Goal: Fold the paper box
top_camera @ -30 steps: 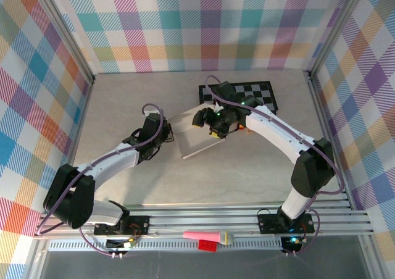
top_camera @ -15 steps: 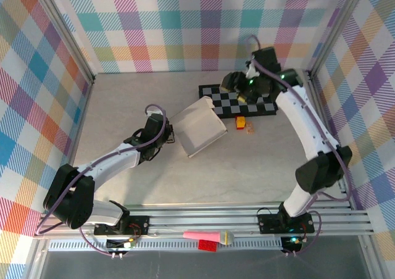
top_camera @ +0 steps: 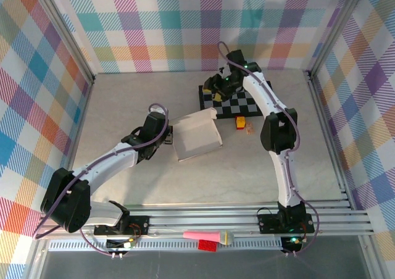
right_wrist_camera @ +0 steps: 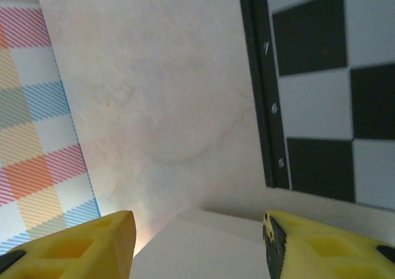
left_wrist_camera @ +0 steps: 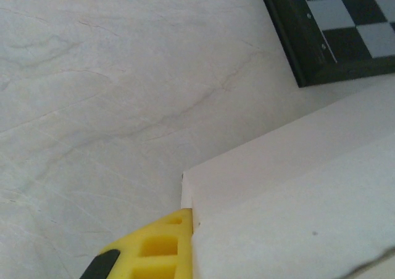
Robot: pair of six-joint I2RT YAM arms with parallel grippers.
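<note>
Paper box (top_camera: 196,137) sits mid-table, just near-left of the checkerboard (top_camera: 253,103). Left gripper (top_camera: 168,135) is clamped on its left edge. Right gripper (top_camera: 216,89) hangs apart and empty over the board. With this one-sided hold, a push could swivel or crease the box.

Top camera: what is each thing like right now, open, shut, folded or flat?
paper box: partly folded, far flap raised.
left end effector: shut on the paper box's left edge.
right end effector: open, holding nothing, above the checkerboard mat's left edge.
checkerboard mat: lying flat.
</note>
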